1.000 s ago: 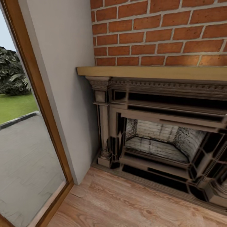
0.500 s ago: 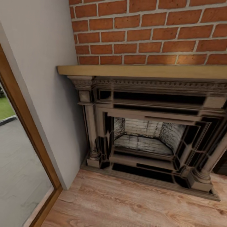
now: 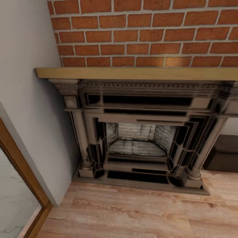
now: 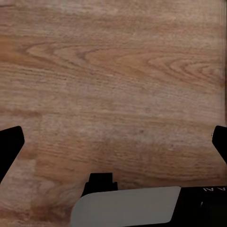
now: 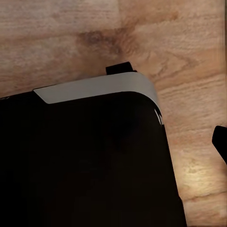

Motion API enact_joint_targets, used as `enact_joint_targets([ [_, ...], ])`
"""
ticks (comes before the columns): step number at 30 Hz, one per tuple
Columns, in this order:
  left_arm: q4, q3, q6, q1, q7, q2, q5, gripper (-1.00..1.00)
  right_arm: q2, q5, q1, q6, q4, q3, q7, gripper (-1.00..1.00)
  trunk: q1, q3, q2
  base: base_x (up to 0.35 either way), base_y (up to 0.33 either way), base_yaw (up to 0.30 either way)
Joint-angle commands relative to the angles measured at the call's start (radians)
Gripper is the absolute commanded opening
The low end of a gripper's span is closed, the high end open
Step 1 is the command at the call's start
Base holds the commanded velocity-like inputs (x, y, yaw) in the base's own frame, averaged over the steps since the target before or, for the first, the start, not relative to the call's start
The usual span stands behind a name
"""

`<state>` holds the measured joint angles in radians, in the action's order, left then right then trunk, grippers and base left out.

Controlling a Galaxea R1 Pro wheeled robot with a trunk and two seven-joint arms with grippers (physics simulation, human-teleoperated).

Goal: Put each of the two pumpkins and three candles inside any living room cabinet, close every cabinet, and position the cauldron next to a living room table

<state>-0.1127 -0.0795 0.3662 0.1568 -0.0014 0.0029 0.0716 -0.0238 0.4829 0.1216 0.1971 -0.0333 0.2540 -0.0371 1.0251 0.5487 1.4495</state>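
One fireplace (image 3: 138,132) at my twelve o'clock; my left gripper (image 4: 113,142) spread wide over floor (image 4: 118,71); right unclear.

brick wall (image 3: 142,29) | carved fireplace (image 3: 138,132) | wood floor (image 3: 132,215) | grey wall (image 3: 26,109)

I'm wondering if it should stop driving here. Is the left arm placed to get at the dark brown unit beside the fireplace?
Probably not yet. The left gripper hangs open over bare wood floor, and the dark unit sits off beyond the fireplace on the robot's right.
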Motion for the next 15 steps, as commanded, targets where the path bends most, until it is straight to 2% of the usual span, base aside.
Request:
enact_joint_targets([
  [1,0.001,-0.008,0.003,0.000,0.000,0.000,0.008,1.00,-0.001,0.007,0.001,0.005,-0.004,0.008,-0.001,1.00,0.000,0.001,0.000,0.000,0.000,-0.276],
  [15,0.001,-0.008,0.003,0.000,0.000,0.000,0.008,1.00,-0.001,0.007,-0.004,0.006,-0.004,0.008,-0.001,1.00,0.000,0.003,0.000,0.000,0.000,-0.277],
])
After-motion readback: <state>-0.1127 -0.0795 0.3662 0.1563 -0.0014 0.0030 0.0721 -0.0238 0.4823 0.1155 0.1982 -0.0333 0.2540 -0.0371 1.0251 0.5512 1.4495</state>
